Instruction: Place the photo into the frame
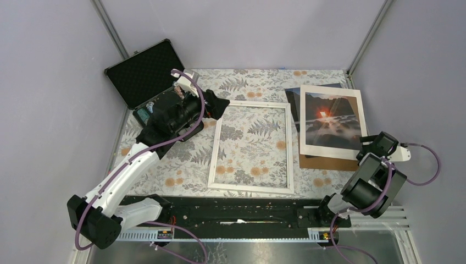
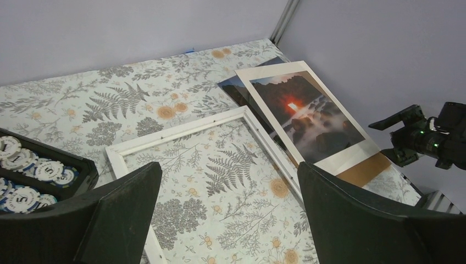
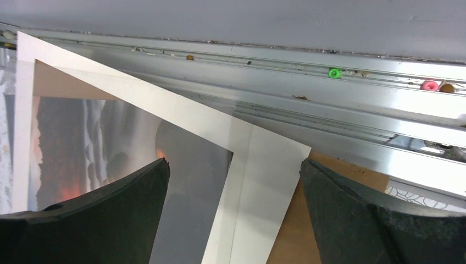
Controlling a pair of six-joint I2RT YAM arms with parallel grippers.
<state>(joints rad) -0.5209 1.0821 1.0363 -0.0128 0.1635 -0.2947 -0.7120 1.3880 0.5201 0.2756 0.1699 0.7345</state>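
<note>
Plain lavender-grey walls [image 1: 49,82] enclose a fern-print tablecloth [image 1: 253,82], with aluminium posts [image 1: 114,28] at the back corners.

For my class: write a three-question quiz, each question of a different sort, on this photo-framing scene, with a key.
1. True or false: the photo lies inside the frame.
2. What sticks out from under the photo? A) brown backing board B) towel C) glass sheet
3. Are the right fingers open or shut?
Key: 1 false; 2 A; 3 open.
</note>
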